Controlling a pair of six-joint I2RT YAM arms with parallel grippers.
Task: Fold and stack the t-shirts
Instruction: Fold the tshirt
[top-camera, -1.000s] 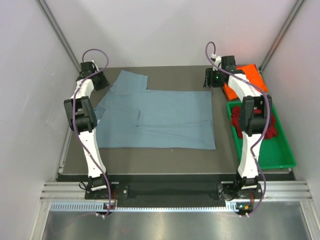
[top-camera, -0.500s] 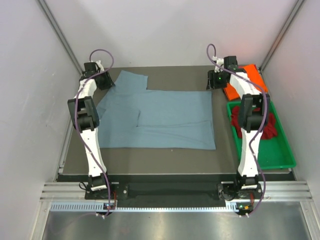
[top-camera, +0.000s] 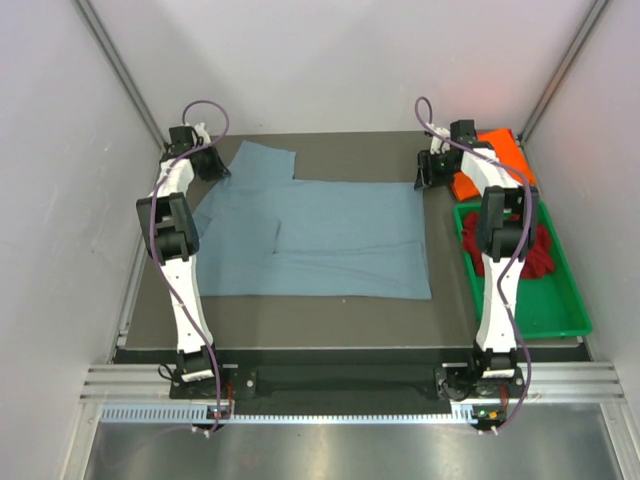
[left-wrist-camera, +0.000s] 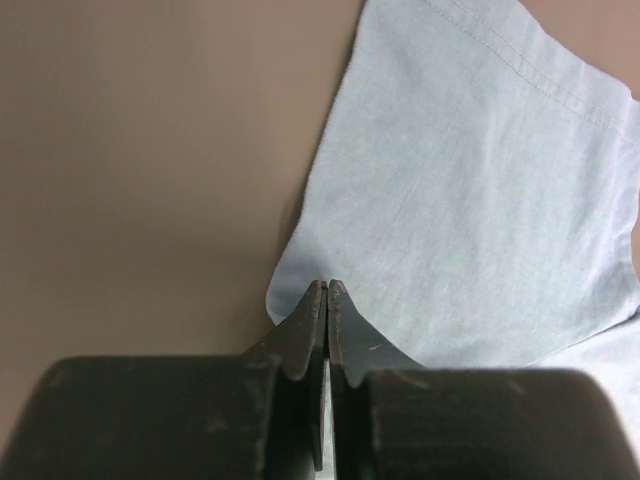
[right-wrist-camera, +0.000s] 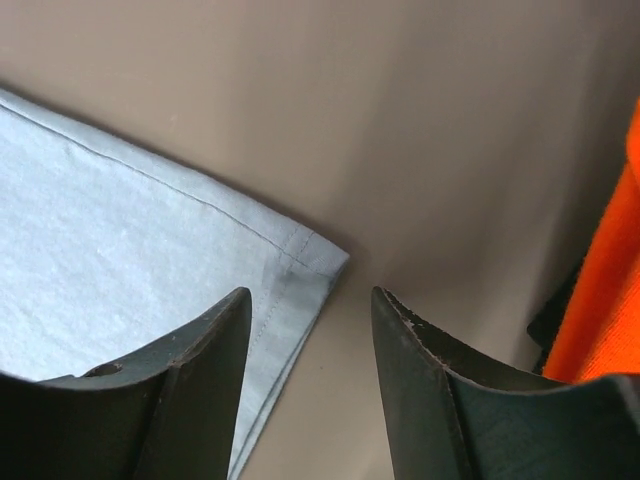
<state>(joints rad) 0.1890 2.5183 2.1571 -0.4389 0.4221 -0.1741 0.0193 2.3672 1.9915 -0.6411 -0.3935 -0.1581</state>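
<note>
One green tray (top-camera: 556, 312) — red shirt (top-camera: 544, 251) inside.

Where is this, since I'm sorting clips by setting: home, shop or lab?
Likely a robotics lab bench, not a home: robot arms bolted to a metal rail, white panels boxing the table, one blue-grey shirt laid out.

Blue-grey tee (top-camera: 320, 235): dusty blue-grey, plain, hem stitching in same tone; orange tee (top-camera: 505, 150): bright orange, plain; dark red tee (top-camera: 543, 254): deep red; tray (top-camera: 560, 320): green; table mat (top-camera: 300, 312): grey-brown; left arm (top-camera: 185, 300): white w/ black joints; cable (top-camera: 205, 101): purple.
</note>
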